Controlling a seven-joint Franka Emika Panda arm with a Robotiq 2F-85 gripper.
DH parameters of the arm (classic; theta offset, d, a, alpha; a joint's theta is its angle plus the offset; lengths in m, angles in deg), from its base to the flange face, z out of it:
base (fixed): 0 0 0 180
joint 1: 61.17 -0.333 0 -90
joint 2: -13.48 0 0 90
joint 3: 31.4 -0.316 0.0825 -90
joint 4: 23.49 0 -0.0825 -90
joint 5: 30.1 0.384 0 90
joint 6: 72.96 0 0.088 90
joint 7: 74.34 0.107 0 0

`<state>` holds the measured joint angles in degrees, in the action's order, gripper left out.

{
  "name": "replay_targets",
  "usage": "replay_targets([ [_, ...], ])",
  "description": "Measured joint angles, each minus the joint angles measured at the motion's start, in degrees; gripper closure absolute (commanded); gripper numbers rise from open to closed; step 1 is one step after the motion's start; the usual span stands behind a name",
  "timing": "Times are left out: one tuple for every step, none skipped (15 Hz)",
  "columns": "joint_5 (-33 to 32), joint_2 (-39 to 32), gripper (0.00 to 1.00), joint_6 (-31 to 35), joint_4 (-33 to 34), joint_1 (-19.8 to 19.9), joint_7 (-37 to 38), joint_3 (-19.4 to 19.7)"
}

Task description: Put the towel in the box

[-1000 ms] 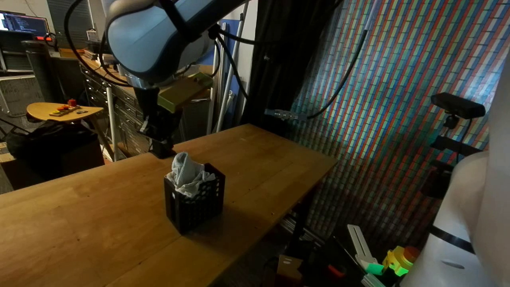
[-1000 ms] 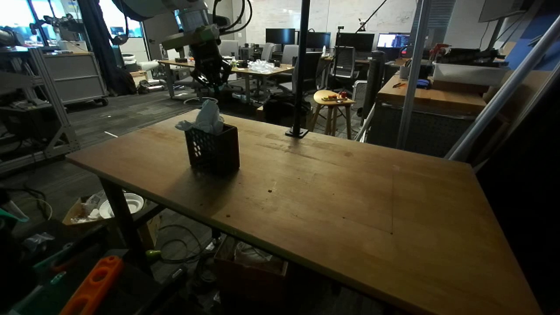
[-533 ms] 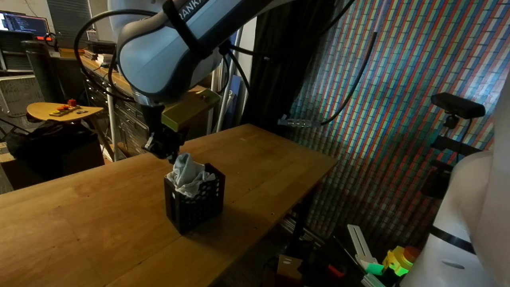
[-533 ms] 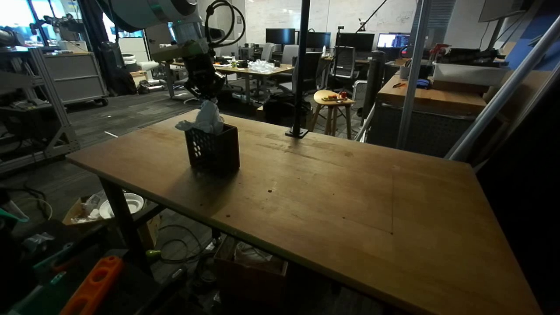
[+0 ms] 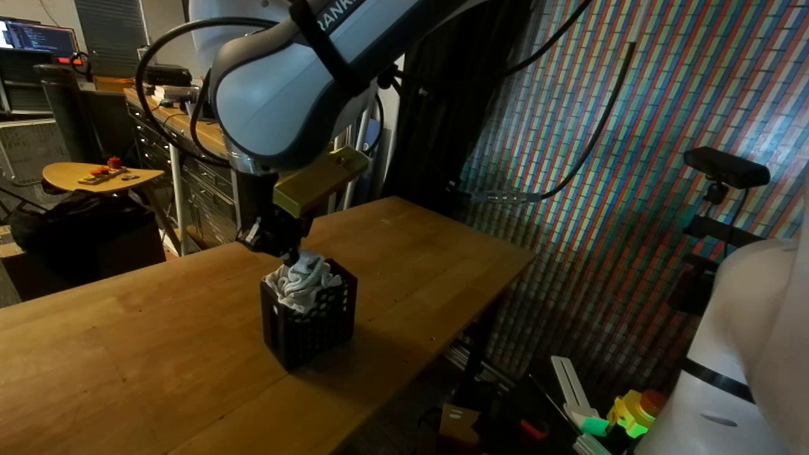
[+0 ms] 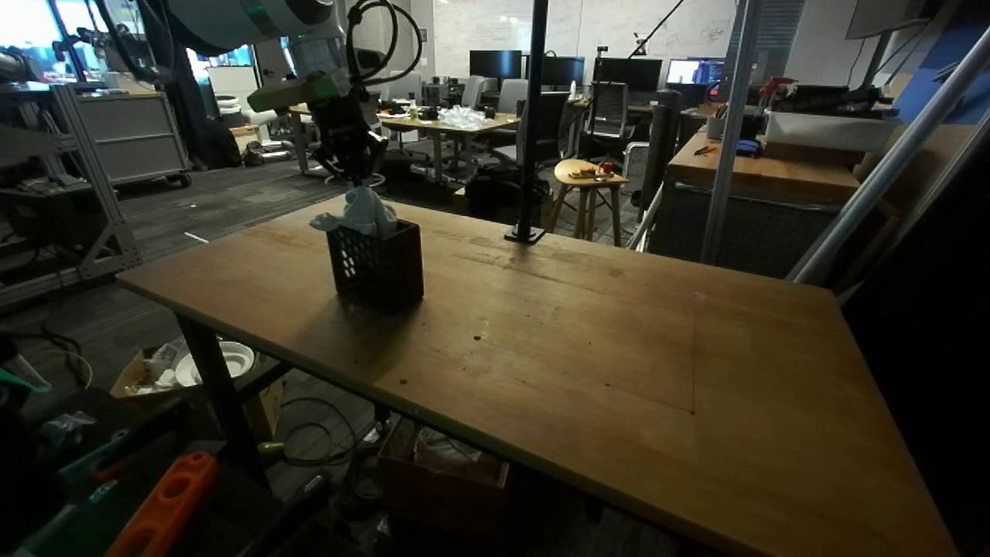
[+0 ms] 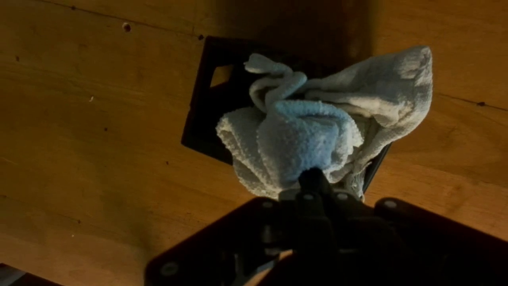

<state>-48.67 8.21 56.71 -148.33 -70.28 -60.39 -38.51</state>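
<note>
Bunched in the top of the black perforated box (image 5: 294, 344) is the pale grey towel (image 5: 302, 287), rising above the rim in both exterior views. From the wrist view, one fold of the towel (image 7: 381, 87) sticks out past the box's side, while the dark rim (image 7: 204, 151) shows at the left. My gripper (image 7: 311, 176) points down with its fingers together, tips against the top of the towel. No cloth can be seen pinched between them. In an exterior view the gripper (image 6: 357, 182) stands just over the towel (image 6: 365, 213). Most of the box's inside is hidden by cloth.
The box stands upright on a wooden table (image 6: 619, 348), close to one of its ends. A black post (image 6: 530, 193) is fixed at the table's long edge. Beyond that edge are a small stool (image 6: 592, 176) and a black bag (image 6: 503, 193).
My gripper has come over and down onto the towel, staying shut. The towel's raised peak is now pressed lower and more crumpled. The box has not moved.
</note>
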Motion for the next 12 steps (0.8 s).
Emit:
replay_targets([
  [0.0, 0.38, 0.97, 0.01, -0.47, 0.0, 0.12, 0.0],
  [0.0, 0.65, 0.97, 0.05, -0.89, 0.0, 0.19, -0.01],
  [0.0, 0.83, 0.97, 0.12, -1.28, 0.0, 0.25, -0.03],
  [0.0, 0.95, 0.97, 0.17, -1.65, 0.0, 0.31, -0.05],
  [0.0, 0.97, 0.97, 0.21, -1.95, 0.0, 0.36, -0.05],
  [0.0, 0.97, 0.97, 0.24, -2.24, 0.0, 0.39, -0.05],
  [0.0, 0.97, 0.97, 0.28, -2.51, 0.0, 0.4, -0.05],
  [0.0, 0.97, 0.97, 0.37, -2.79, 0.0, 0.4, -0.05],
  [0.0, 0.96, 0.97, 0.55, -3.11, 0.01, 0.4, -0.04],
  [0.01, 0.9, 0.97, 0.86, -3.35, 0.04, 0.4, 0.0],
  [0.07, 0.82, 0.97, 1.25, -3.6, 0.1, 0.39, 0.04],
  [0.19, 0.7, 0.97, 1.72, -3.87, 0.19, 0.34, 0.11],
])
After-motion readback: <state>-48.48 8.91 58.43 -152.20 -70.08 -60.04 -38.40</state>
